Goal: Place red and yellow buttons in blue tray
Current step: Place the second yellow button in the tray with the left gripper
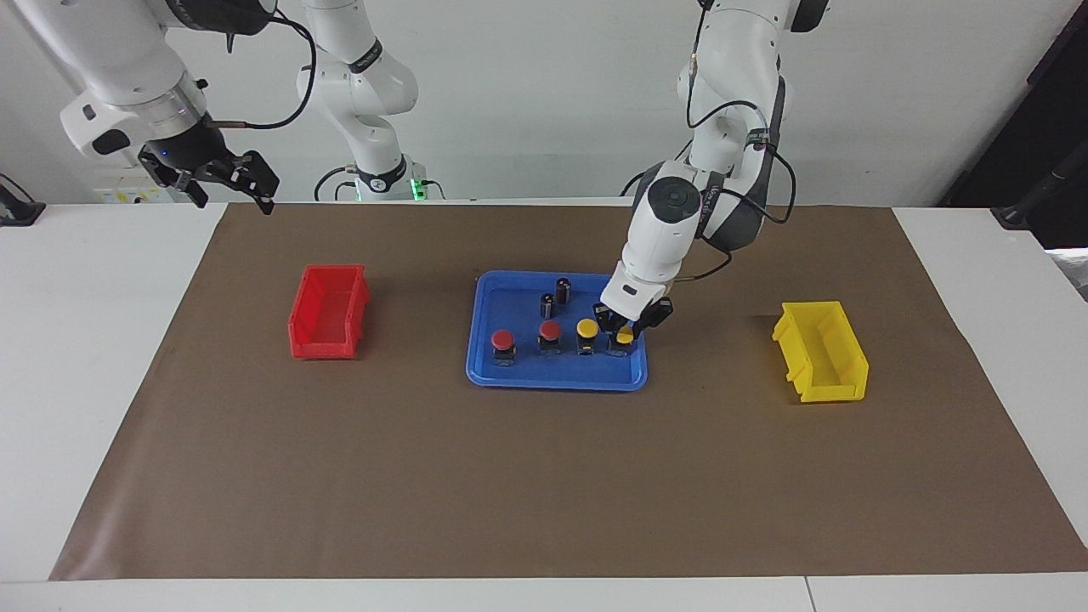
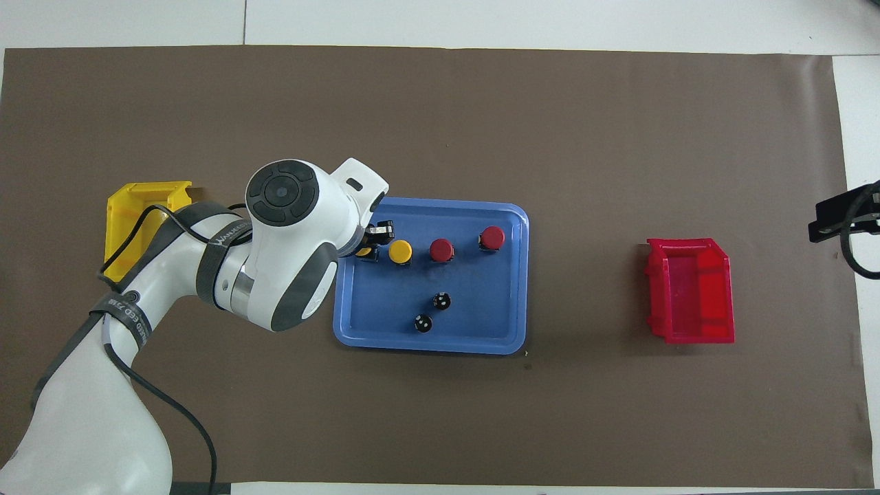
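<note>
The blue tray (image 1: 510, 374) (image 2: 509, 330) lies mid-table. In it stand two red buttons (image 1: 503, 341) (image 1: 550, 331) (image 2: 492, 237) (image 2: 441, 249) and two yellow buttons (image 1: 586, 328) (image 1: 625, 337) (image 2: 400, 251) (image 2: 364, 253) in a row. My left gripper (image 1: 627, 330) (image 2: 371, 240) is down in the tray at the left arm's end, closed on the end yellow button, which rests on the tray floor. My right gripper (image 1: 228, 180) (image 2: 844, 218) waits, open and empty, raised over the right arm's end of the table.
Two dark cylinders (image 1: 563, 289) (image 1: 547, 304) (image 2: 442, 300) (image 2: 423, 323) stand in the tray, nearer to the robots than the buttons. A small red bin (image 1: 327, 312) (image 2: 689, 290) sits toward the right arm's end, a small yellow bin (image 1: 821, 351) (image 2: 137, 213) toward the left arm's end.
</note>
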Robot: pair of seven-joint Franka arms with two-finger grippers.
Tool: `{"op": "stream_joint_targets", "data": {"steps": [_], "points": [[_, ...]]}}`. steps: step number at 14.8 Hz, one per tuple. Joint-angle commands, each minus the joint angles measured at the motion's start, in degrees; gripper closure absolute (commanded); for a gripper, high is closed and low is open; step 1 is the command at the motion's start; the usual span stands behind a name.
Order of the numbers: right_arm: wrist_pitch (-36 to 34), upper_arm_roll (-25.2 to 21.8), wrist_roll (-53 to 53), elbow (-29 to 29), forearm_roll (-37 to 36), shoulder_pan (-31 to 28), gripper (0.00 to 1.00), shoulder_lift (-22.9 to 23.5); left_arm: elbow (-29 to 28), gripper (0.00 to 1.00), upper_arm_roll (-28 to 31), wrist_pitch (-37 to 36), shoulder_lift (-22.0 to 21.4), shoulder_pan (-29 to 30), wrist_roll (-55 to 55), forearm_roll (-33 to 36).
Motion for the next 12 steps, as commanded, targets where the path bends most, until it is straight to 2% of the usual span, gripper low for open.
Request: {"op": "stream_joint_targets", "data": {"steps": [1,4,5,10,12], "points": [[0.6,0.5,-1.5,-0.8,0.0,-1.1,0.0,-0.7,-1.0,0.29,1.1,-0.8,-1.5,-0.8,-0.8,-0.5],[0.7,0.2,-1.7,-1.3,0.2,-2.2,0.0,-1.0,3.0,0.03,1.3,-8.2,-2.7,-0.1,-0.2,-0.1],[0.6,0.2,-2.3,-1.6,0.8,-2.7,0.0,-1.2,4.5,0.0,1.7,-11.2,-3.7,0.4,0.2,-0.1],[0.6,0.2,-2.7,-1.7,0.9,-2.8,0.0,-1.3,11.3,0.0,1.9,-23.9,-8.1,8.1,12.4,1.9],[0.6,0.2,-2.7,-2.0,0.9,-2.8,0.0,-1.6,12.4,0.0,1.9,-28.9,-12.3,12.8,21.2,1.9]]}}
